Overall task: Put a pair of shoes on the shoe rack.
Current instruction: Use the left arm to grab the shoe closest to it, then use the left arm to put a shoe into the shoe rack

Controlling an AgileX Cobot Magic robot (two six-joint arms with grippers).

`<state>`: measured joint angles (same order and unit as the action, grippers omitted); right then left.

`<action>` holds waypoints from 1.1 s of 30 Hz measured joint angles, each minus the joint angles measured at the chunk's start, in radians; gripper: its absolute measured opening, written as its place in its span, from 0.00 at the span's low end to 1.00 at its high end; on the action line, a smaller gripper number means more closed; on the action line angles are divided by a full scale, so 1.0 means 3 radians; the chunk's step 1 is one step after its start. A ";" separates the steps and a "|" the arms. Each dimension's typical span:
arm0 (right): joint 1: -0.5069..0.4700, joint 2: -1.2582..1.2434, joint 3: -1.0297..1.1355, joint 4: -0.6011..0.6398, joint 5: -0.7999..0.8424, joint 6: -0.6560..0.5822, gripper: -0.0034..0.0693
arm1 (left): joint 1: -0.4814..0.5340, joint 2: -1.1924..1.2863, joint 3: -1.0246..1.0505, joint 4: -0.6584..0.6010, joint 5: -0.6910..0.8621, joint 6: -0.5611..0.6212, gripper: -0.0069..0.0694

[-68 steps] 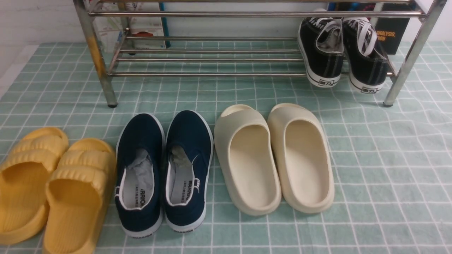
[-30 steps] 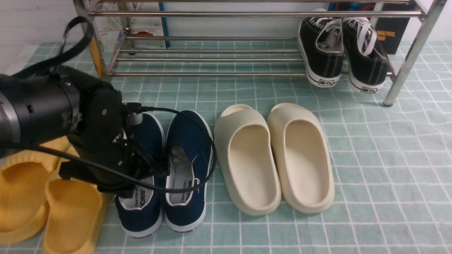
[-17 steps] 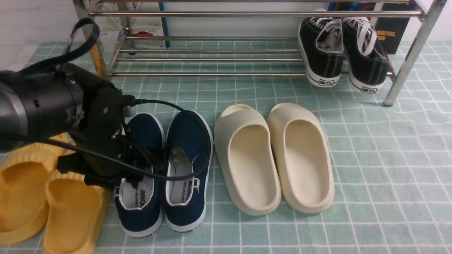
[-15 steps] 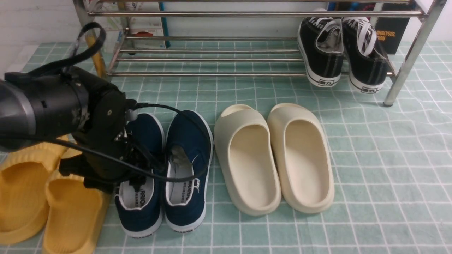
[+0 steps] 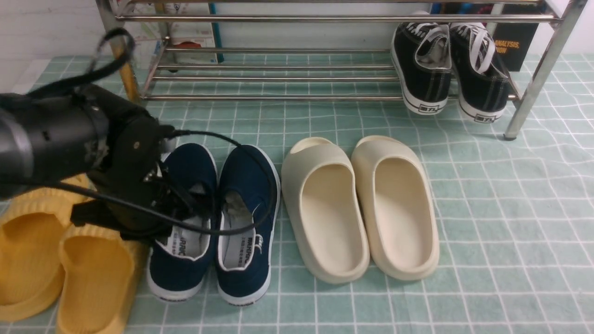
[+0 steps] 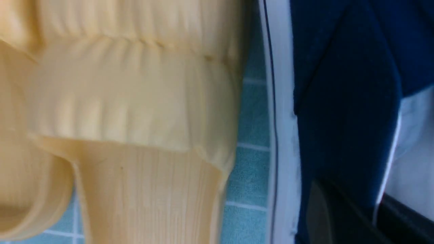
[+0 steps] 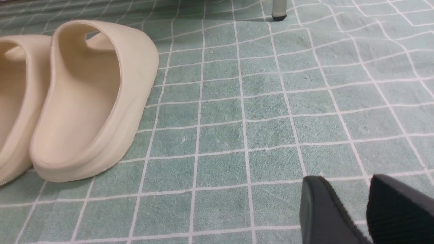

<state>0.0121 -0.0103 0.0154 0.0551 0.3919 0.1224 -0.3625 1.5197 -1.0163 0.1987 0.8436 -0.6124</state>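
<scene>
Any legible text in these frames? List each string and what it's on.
"ANALYSIS,": black box behind the shoe rack.
"WARRI", cut off: right navy shoe's insole.
"RRI", partly covered: left navy shoe's insole.
Heel patches on the black sneakers: too small to read.
White printed item behind the rack: blurred.

left gripper [image 6: 361, 206] clamped; right gripper [image 7: 354, 196] parted

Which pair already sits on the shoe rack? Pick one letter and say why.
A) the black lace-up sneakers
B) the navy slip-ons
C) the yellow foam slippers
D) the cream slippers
A, since the black lace-up sneakers rest on the lower shelf of the shoe rack, at its right end.
</scene>
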 joint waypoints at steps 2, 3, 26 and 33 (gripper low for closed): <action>0.0000 0.0000 0.0000 0.0000 0.0000 0.0000 0.38 | 0.0000 -0.0221 0.0000 0.0022 0.0034 0.0040 0.12; 0.0000 0.0000 0.0000 0.0000 0.0000 0.0000 0.38 | 0.0000 -0.0221 0.0000 0.0022 0.0038 0.0048 0.12; 0.0000 0.0000 0.0000 0.0000 0.0000 0.0000 0.38 | 0.0163 0.1577 -0.2535 0.0276 0.0216 0.0513 0.12; 0.0000 0.0000 0.0000 0.0000 0.0000 0.0000 0.38 | 0.0432 0.2031 -0.3135 0.0206 0.0252 0.0509 0.12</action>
<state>0.0121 -0.0103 0.0154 0.0551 0.3919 0.1224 -0.2328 2.1290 -1.9569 0.2605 0.9194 -0.4598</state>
